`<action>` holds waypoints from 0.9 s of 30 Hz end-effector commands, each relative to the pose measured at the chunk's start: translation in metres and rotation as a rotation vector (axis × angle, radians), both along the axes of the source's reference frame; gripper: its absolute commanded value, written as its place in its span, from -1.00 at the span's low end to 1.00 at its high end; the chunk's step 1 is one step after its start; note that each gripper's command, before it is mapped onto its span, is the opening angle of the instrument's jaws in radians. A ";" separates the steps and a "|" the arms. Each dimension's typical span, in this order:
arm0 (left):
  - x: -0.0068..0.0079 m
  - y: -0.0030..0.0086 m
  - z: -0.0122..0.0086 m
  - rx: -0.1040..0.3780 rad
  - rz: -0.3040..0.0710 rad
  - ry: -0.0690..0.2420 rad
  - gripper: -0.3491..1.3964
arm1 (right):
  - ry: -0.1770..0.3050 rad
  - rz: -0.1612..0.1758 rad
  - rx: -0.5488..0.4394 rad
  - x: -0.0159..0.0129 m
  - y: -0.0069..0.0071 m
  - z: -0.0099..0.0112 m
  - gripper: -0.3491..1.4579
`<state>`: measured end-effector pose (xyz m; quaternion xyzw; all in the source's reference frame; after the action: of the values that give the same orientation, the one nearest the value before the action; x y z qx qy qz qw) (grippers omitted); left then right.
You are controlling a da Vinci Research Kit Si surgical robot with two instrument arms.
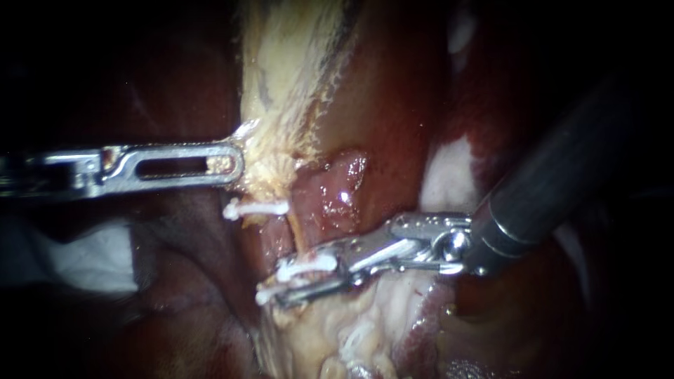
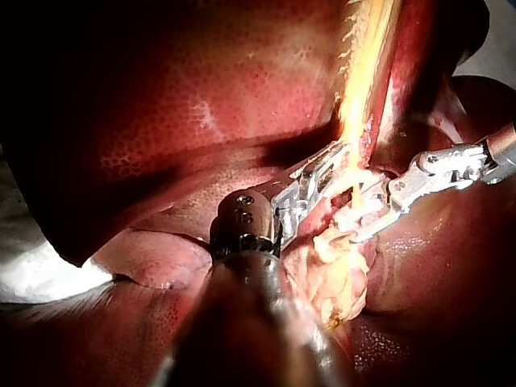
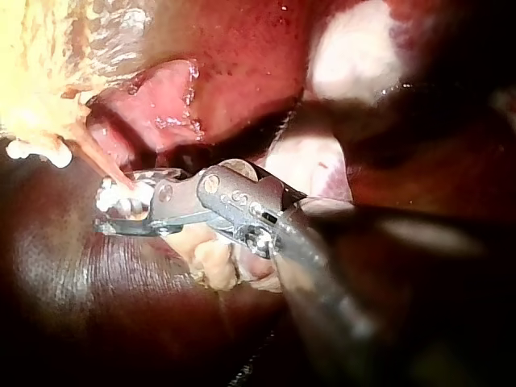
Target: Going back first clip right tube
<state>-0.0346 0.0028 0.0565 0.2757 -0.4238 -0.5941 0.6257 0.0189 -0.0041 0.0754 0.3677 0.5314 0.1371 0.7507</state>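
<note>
My left instrument (image 1: 235,165) comes in from the left, its slotted jaws shut on the pale yellow tissue (image 1: 281,91) that hangs taut from above. Just below them a white clip (image 1: 256,208) sits across a thin tube (image 1: 298,235). Lower down, a second white clip (image 1: 309,265) lies between the jaws of my right instrument (image 1: 295,281), which stand slightly apart around it. In the right wrist view that clip (image 3: 129,196) shows between the jaws (image 3: 121,208), with the other clip (image 3: 36,151) beyond. The left wrist view has both jaw pairs (image 2: 326,173) (image 2: 367,214) at the yellow strand.
Dark red liver (image 1: 393,105) surrounds the site, and a large lobe (image 2: 201,97) overhangs it. Pink raw tissue (image 1: 337,193) lies between the clips' tube and the liver. Lumpy pale fat (image 1: 344,337) sits under my right instrument. White cloth (image 1: 91,256) shows at the left.
</note>
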 end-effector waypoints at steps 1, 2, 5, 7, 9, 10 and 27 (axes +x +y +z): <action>0.0000 0.0000 -0.0001 0.000 0.000 0.000 -1.00 | 0.005 0.012 -0.024 0.0001 0.0001 0.0001 -0.01; -0.0001 -0.0001 -0.0002 0.000 0.000 0.000 -1.00 | 0.003 0.026 -0.058 0.0001 0.0002 0.0002 0.02; -0.0001 -0.0002 -0.0003 0.000 -0.001 0.001 -1.00 | -0.001 0.049 -0.118 0.0001 0.0007 0.0006 0.05; -0.0002 -0.0002 -0.0004 0.000 -0.001 0.001 -1.00 | -0.004 0.058 -0.136 -0.0001 0.0010 0.0010 0.05; -0.0002 -0.0002 -0.0004 0.000 -0.001 0.001 -1.00 | -0.004 0.061 -0.152 -0.0005 0.0015 0.0013 0.05; -0.0002 -0.0003 -0.0005 0.000 -0.001 0.001 -1.00 | -0.005 0.063 -0.158 -0.0007 0.0017 0.0014 0.05; 0.0002 -0.0003 -0.0004 0.000 0.001 0.000 -1.00 | 0.036 0.046 -0.255 -0.0079 0.0018 -0.0034 0.05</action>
<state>-0.0344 0.0025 0.0560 0.2753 -0.4235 -0.5942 0.6260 0.0101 -0.0021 0.0714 0.2559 0.5671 0.0776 0.7791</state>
